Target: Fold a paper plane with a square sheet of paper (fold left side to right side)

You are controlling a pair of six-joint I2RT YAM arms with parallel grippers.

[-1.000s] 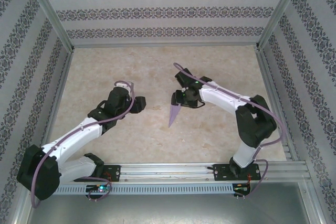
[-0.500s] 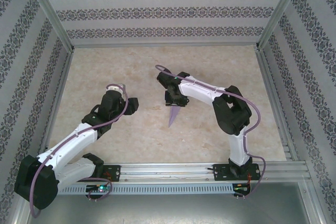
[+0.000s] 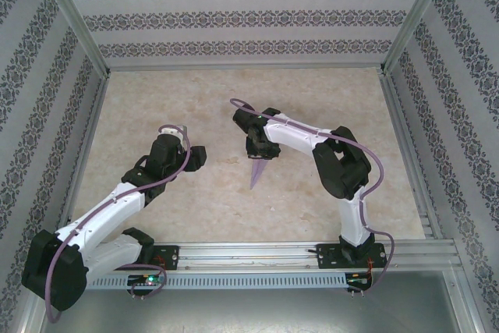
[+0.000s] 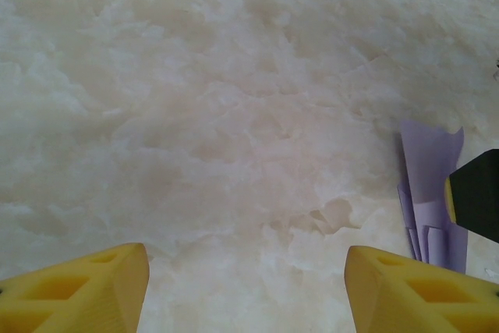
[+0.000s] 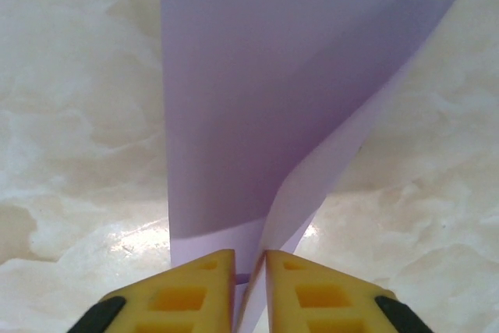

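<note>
The lavender sheet of paper is folded into a narrow pointed paper plane (image 3: 256, 171) lying mid-table, tip toward the near edge. My right gripper (image 3: 258, 152) is at about its middle, shut on it. In the right wrist view the yellow fingers (image 5: 195, 290) pinch an upright flap of the paper plane (image 5: 257, 107), whose layers spread apart ahead of them. My left gripper (image 3: 204, 155) hovers open to the left of the plane, apart from it. The left wrist view has that gripper (image 4: 248, 286) over bare table, with the paper plane (image 4: 433, 165) at the right edge.
The marble-patterned tabletop (image 3: 171, 99) is fenced by patterned walls and metal frame posts (image 3: 74, 17). A metal rail (image 3: 249, 253) carrying both arm bases runs along the near edge.
My right arm swung left, settled on the plane's middle and shut on the paper. The left gripper drew back slightly to the left, still open.
</note>
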